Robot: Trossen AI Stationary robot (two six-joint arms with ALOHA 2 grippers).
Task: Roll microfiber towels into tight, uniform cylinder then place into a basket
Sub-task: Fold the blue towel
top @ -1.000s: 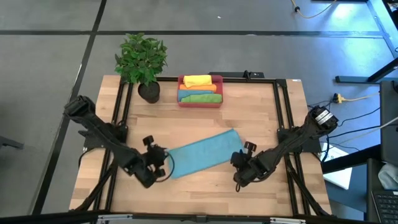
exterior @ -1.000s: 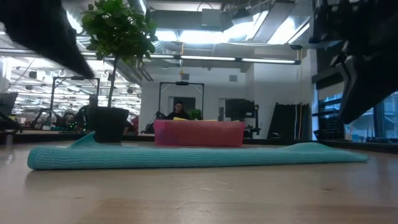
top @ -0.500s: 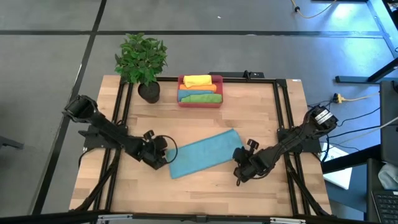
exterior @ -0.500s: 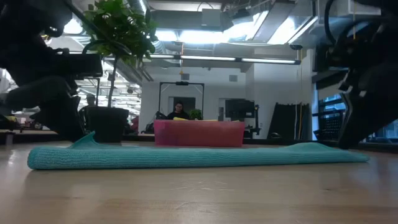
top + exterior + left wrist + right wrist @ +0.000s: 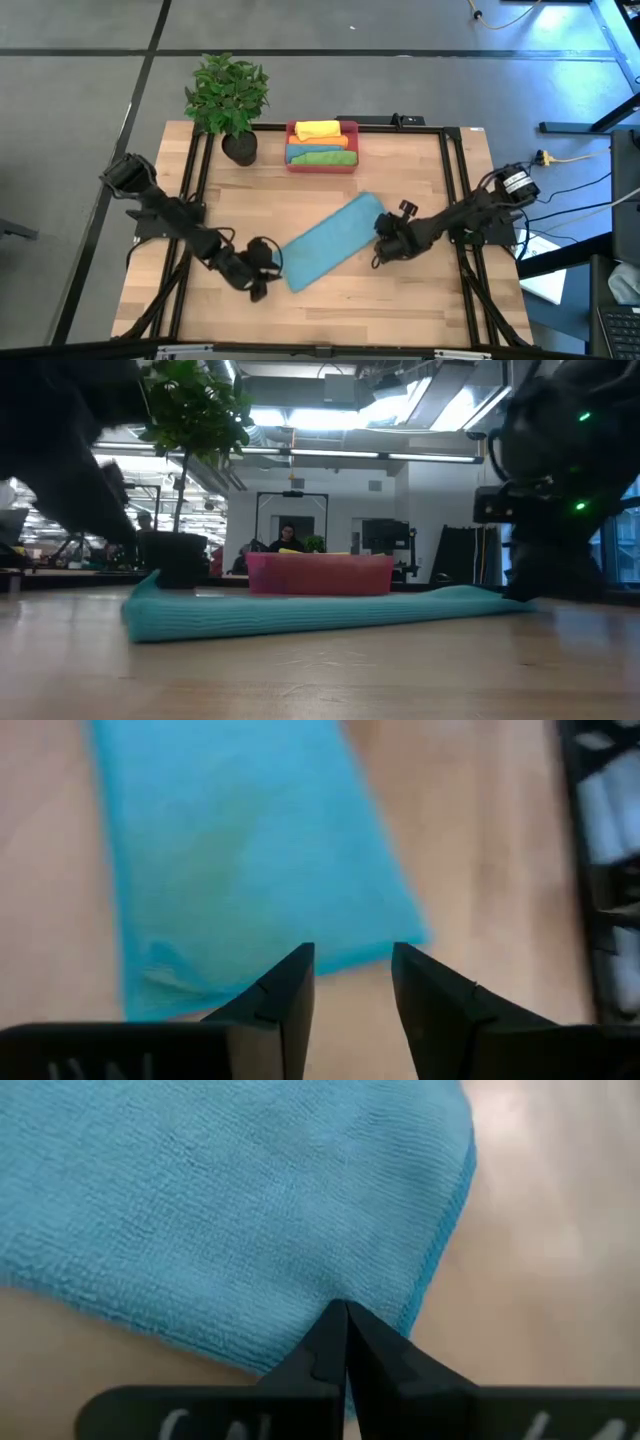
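A teal-blue towel (image 5: 330, 240), folded into a long strip, lies flat and slantwise on the table; it also shows in the low view (image 5: 320, 610). My left gripper (image 5: 270, 274) is open at the strip's left end (image 5: 250, 970), low over the table. My right gripper (image 5: 381, 240) is shut at the strip's right end. The red-pink basket (image 5: 322, 160) stands at the far edge and holds yellow, orange, teal-blue and green towels. My left gripper's fingertips (image 5: 298, 960) stand at the strip's left end edge; I cannot tell whether they touch it. My right gripper's shut fingertips (image 5: 335, 1320) rest on the towel's long near edge (image 5: 300, 1295), close to its right-end corner, slanting down from the table's right. I cannot tell whether cloth is caught between them. The towel lies flat.
A potted plant (image 5: 228, 100) stands left of the basket at the far edge. Black frame rails (image 5: 452, 180) run along the table's sides. A person (image 5: 288, 538) sits far off in the room behind.
My right gripper has gone from beside the towel's near edge toward the far edge, and the towel's right end has swung that way with it. The strip now lies steeper, and its left end has slid a little to the right. My left gripper has come back toward the near edge.
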